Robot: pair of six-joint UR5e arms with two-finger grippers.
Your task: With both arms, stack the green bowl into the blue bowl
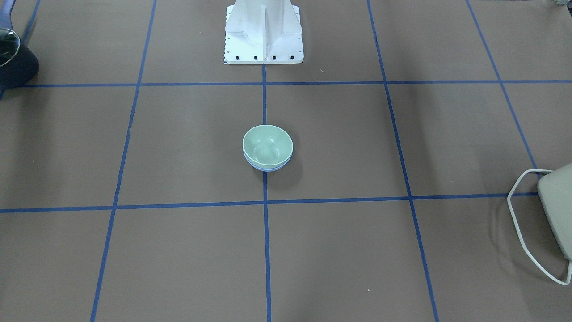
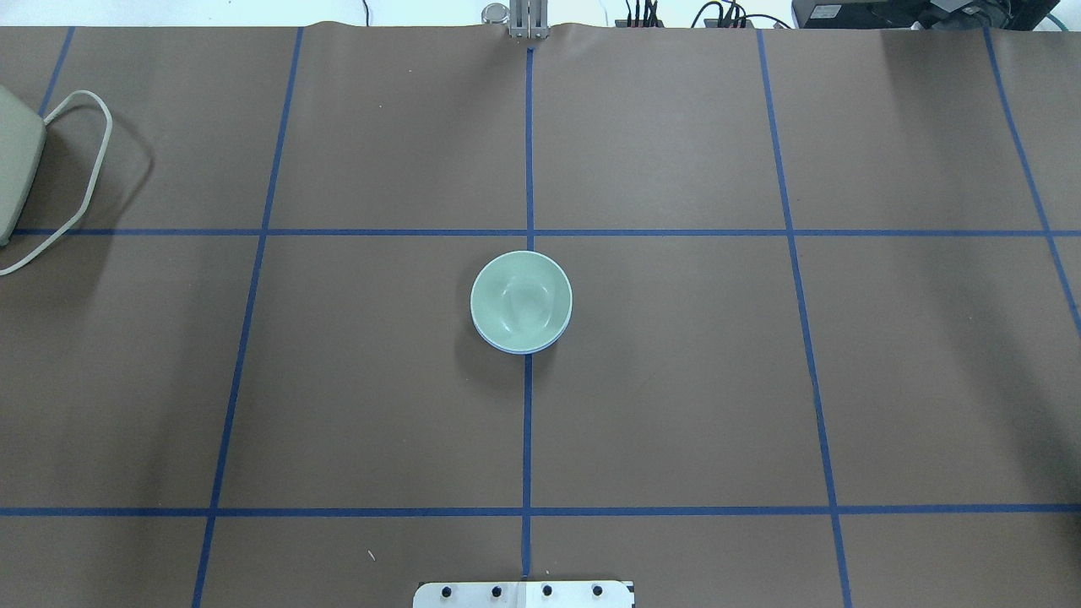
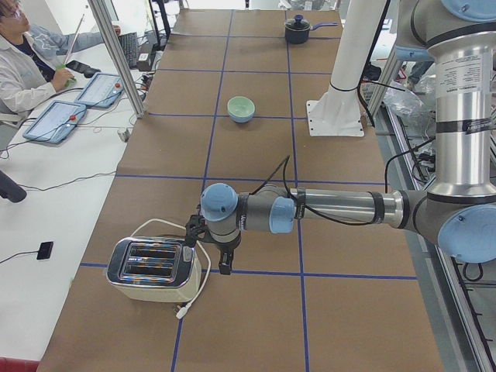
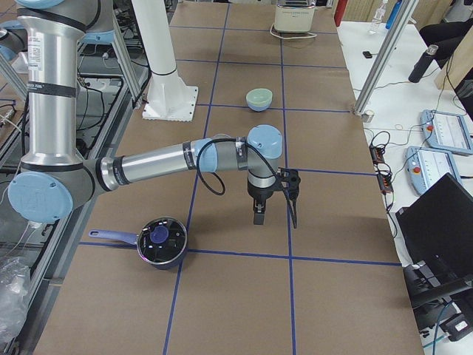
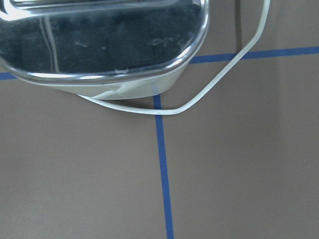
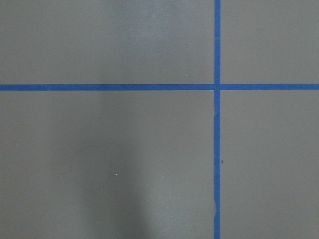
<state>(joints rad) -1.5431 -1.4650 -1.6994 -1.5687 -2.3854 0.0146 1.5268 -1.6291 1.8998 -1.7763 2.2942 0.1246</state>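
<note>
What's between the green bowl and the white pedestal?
Between the green bowl and the pedestal, only bare brown table crossed by blue tape; the front-facing view shows it.

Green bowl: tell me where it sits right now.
In the overhead view the green bowl sits nested in the blue bowl, on the middle tape line, ahead of the white pedestal base.

The green bowl sits nested in what looks like the blue bowl near the white pedestal, while the near arm's right gripper hangs fingers-down near a lidded saucepan.
</note>
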